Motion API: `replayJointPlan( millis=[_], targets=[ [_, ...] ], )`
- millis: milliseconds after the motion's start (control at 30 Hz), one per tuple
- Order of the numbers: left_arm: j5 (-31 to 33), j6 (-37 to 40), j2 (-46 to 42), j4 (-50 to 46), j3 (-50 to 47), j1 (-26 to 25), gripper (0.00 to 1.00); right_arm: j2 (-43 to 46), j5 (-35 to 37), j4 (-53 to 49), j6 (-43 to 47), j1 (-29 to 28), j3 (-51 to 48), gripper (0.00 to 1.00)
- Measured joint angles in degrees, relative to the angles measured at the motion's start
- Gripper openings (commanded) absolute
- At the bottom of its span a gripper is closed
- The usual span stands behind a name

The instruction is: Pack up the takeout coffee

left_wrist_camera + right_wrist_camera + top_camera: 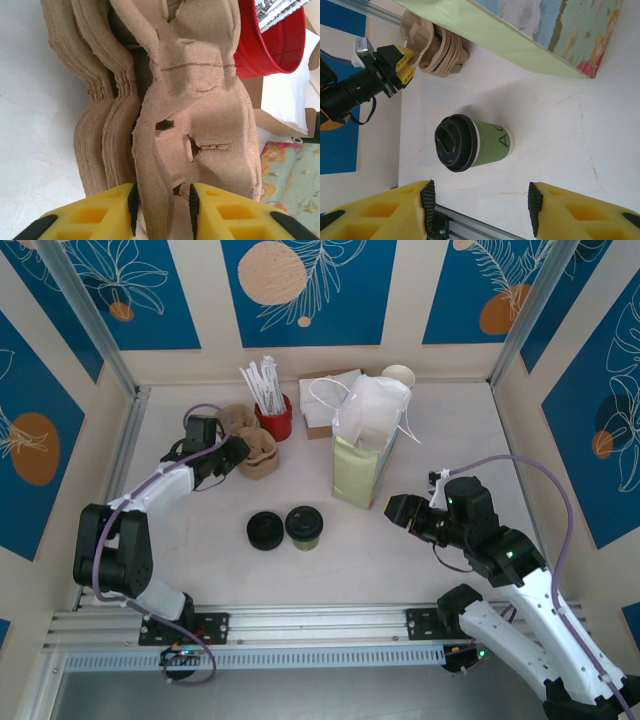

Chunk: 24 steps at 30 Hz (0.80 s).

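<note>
takeout coffee (475,144), ahead of spread right hand (481,204) — untouched

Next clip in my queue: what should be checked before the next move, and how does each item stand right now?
1. Right gripper open: ok.
2. Takeout coffee lidded, upright, centred ahead of the right gripper: ok.
3. Black disc right beside the coffee, little clearance: not ok.
4. Left gripper closing on the cup carrier: ok.
5. Paper bag upright: ok.
6. Bag mouth free: cannot tell.
</note>
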<state>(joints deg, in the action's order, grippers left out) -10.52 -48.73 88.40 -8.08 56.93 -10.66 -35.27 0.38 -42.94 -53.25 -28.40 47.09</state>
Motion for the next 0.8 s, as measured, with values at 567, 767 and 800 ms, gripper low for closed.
replayJointPlan(
  millis=[567,767,800],
  targets=[
    [-1.9,-4.0,-2.3,3.0,0.0,0.0,0.10,0.6,-1.1,0.0,0.0,1.0,0.0,0.55],
    [-2.4,-4.8,-4.4,2.7,0.7,0.0,0.08,0.6,-1.3,0.0,0.0,1.2,0.0,0.54],
    [-2.4,-4.8,-5.0,2.6,1.0,0.0,0.08,0.6,-1.3,0.0,0.0,1.3,0.0,0.55]
  ],
)
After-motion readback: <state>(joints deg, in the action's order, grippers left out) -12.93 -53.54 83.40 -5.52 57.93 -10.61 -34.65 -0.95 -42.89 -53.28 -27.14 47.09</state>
